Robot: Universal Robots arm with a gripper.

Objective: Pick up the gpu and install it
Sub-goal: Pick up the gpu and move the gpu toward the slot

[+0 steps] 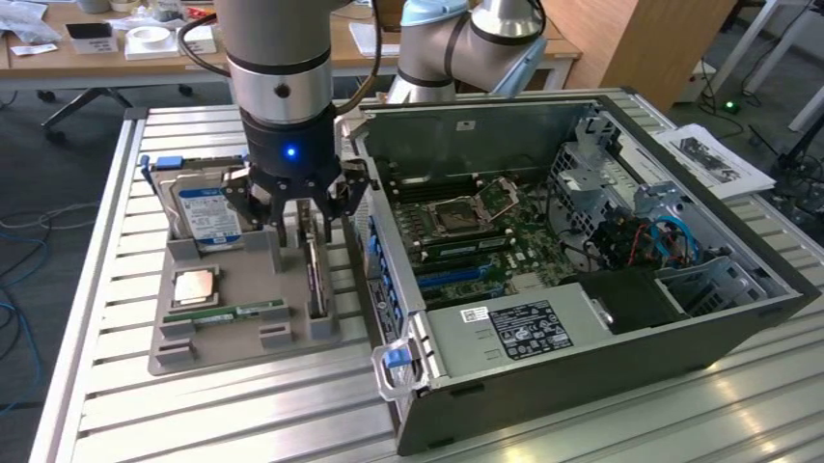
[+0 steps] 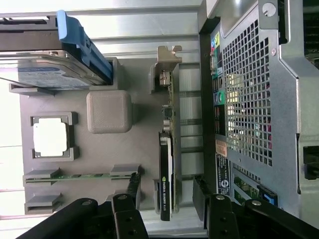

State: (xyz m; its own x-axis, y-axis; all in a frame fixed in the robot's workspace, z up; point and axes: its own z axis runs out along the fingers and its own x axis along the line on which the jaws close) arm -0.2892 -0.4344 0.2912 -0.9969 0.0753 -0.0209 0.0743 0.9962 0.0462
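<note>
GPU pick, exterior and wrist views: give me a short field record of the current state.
gpu: on edge in gray holder tray, beside open computer case
end effector: open, over the gpu, fingers either side with gaps showing
held: nothing
also in tray: hard drive, cpu, memory stick
install: not done

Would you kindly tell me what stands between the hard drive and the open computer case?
The gpu, standing on edge in the grey holder, with the open gripper straddling it; the exterior view shows this.
</note>
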